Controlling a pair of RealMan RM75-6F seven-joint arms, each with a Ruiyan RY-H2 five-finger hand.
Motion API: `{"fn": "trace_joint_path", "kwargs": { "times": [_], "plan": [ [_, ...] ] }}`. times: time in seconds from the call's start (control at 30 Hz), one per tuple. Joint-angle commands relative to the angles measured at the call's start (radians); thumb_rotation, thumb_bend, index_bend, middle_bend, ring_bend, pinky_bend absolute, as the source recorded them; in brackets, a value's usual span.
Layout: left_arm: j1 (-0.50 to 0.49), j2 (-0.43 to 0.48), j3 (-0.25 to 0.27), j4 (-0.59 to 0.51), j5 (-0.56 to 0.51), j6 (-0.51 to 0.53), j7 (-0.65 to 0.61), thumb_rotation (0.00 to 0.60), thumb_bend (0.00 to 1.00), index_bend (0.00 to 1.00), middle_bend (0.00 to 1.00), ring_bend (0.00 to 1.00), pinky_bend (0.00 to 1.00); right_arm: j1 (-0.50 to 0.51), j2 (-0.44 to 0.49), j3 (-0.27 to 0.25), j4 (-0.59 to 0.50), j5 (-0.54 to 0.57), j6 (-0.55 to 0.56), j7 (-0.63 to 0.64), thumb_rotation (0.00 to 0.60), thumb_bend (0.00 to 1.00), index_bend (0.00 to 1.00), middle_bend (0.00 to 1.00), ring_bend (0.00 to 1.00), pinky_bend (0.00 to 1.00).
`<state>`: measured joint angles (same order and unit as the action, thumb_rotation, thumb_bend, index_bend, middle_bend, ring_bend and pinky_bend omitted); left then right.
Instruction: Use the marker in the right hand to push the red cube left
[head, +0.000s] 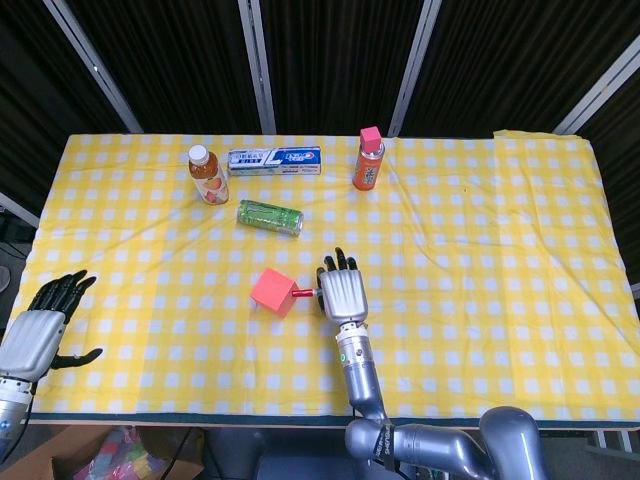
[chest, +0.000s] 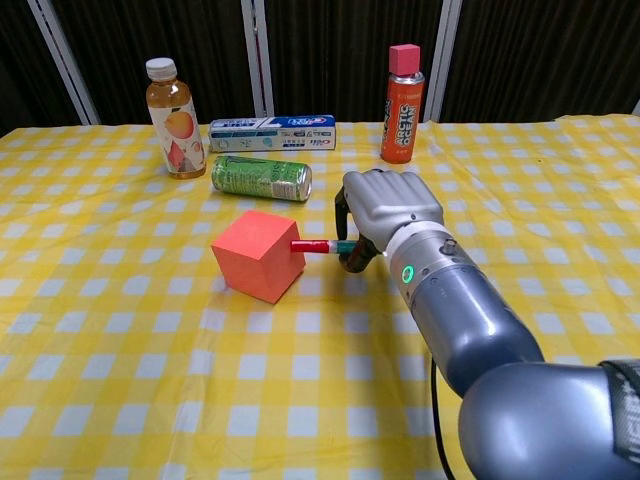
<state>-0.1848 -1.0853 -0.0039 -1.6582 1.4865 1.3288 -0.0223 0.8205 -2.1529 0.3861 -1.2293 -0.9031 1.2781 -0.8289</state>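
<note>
The red cube (head: 274, 292) (chest: 258, 256) sits on the yellow checked cloth, turned slightly askew. My right hand (head: 342, 291) (chest: 382, 209) grips a marker (head: 305, 294) (chest: 322, 246) that lies level and points left, its red tip touching the cube's right face. The hand stands just right of the cube. My left hand (head: 42, 318) hangs off the table's left front corner with fingers apart and nothing in it; only the head view shows it.
A green can (head: 270, 217) (chest: 262, 177) lies on its side behind the cube. Along the far edge stand a tea bottle (head: 207, 174) (chest: 170, 117), a toothpaste box (head: 274, 160) (chest: 272, 132) and an orange spray can (head: 368, 159) (chest: 402, 90).
</note>
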Motion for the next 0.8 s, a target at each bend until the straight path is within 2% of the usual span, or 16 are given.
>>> {"fn": "trace_joint_path", "kwargs": {
  "times": [0.03, 0.47, 0.6, 0.8],
  "plan": [
    [-0.001, 0.001, 0.0, -0.001, -0.003, -0.004, 0.0, 0.6, 0.0, 0.02, 0.0, 0.0, 0.06, 0.007, -0.01, 0.003, 0.003, -0.004, -0.003, 0.0, 0.6, 0.41, 0.68, 0.29, 0.12, 0.23],
    [0.001, 0.008, 0.005, -0.005, -0.007, -0.01, -0.004, 0.6, 0.0, 0.02, 0.0, 0.0, 0.06, 0.026, -0.051, 0.017, 0.043, -0.001, -0.023, 0.004, 0.6, 0.41, 0.69, 0.29, 0.12, 0.23],
    [0.0, 0.01, 0.004, -0.004, -0.013, -0.015, -0.008, 0.6, 0.0, 0.02, 0.0, 0.0, 0.06, 0.011, -0.031, 0.011, 0.035, -0.008, -0.014, 0.004, 0.6, 0.41, 0.69, 0.29, 0.12, 0.23],
    [0.001, 0.011, 0.004, -0.004, -0.013, -0.013, -0.009, 0.6, 0.0, 0.02, 0.0, 0.0, 0.06, -0.036, 0.047, -0.018, -0.026, -0.037, 0.021, 0.0, 0.6, 0.41, 0.69, 0.29, 0.12, 0.23]
  ]
}}
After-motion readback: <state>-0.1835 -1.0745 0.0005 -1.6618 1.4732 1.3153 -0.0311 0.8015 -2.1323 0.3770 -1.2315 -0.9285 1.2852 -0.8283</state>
